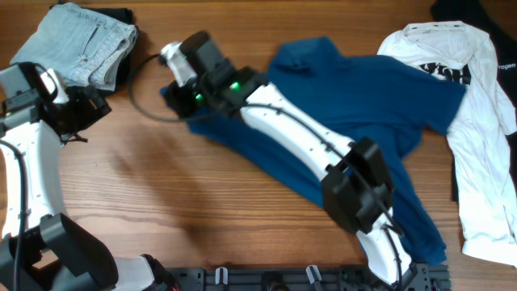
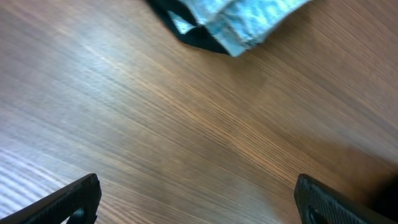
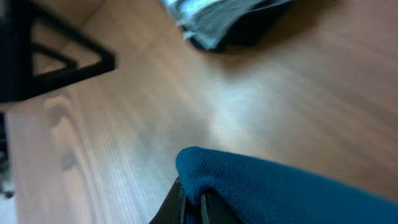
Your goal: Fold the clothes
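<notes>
The dark-blue polo shirt (image 1: 380,105) lies spread across the middle and right of the wooden table. My right gripper (image 1: 179,95) reaches over it to its left end and is shut on a pinch of the blue fabric (image 3: 261,186), well above the table. A white T-shirt with black lettering (image 1: 472,121) lies at the far right, partly under the polo's edge. My left gripper (image 1: 85,109) is open and empty over bare wood at the left; its fingertips (image 2: 199,202) show wide apart in the left wrist view.
Folded light-blue jeans (image 1: 81,44) lie on a dark garment (image 1: 121,14) at the back left; their corner also shows in the left wrist view (image 2: 242,25). A dark garment (image 1: 472,10) lies at the back right. A black cable (image 1: 141,101) loops beside the right gripper.
</notes>
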`<state>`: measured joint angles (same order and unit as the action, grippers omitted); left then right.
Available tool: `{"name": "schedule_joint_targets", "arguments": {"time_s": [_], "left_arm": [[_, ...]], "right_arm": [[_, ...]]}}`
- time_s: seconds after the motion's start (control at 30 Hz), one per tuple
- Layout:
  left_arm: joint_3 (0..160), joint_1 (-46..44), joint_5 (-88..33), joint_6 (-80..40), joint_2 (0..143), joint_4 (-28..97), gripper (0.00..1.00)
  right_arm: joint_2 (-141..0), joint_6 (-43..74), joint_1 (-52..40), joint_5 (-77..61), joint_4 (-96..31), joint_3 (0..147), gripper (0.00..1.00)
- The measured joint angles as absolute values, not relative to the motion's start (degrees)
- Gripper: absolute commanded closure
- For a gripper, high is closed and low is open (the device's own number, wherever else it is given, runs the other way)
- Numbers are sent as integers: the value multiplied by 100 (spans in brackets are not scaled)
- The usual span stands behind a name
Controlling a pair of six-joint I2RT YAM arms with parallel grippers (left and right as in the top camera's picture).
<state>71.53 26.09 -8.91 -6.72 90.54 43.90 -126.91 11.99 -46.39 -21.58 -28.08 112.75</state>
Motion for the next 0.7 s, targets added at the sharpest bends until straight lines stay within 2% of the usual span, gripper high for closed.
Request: {"name": "schedule_joint_targets", "arguments": {"time_s": [0.07, 0.1, 0.13, 0.17, 0.2, 0.33, 0.4, 0.47, 0.57, 0.7], "left_arm": [[7153, 2779, -910, -672, 9054, 4390, 0], [7155, 2792, -926, -672, 9054, 4388, 0], [7153, 2792, -932, -672, 9054, 4383, 0], [7153, 2792, -961, -672, 9054, 4370, 0], [7153, 2792, -996, -672, 9054, 4368, 0], [7153, 2781, -1326, -561, 9054, 4364, 0], [7153, 2650, -1638, -309, 9054, 4421, 0], [7164, 2309, -1712, -78, 9054, 4659, 0], [7164, 1208, -1638, 237, 9074, 4720, 0], [7164, 526, -1428, 316, 9461, 4449, 0]], "right_arm": [[-12733, 1264, -4993, -2228, -2641, 11275, 96], [-12739, 1282, -5179, -2283, -2589, 11277, 92], [-12739, 1282, -5251, -2327, -2589, 11288, 69], [-12739, 1308, -5271, -2364, -2646, 11325, 12], [-12742, 1323, -5196, -2388, -2856, 11452, 0], [-12713, 1275, -4626, -2399, -3815, 12134, 0], [-12331, 1306, -3660, -2320, -5072, 12223, 1], [-12005, 1343, -2987, -2259, -5861, 12258, 0], [-11594, 1343, -2104, -1920, -6980, 12302, 0], [-11559, 1533, -1946, -843, -7520, 11874, 1]]}}
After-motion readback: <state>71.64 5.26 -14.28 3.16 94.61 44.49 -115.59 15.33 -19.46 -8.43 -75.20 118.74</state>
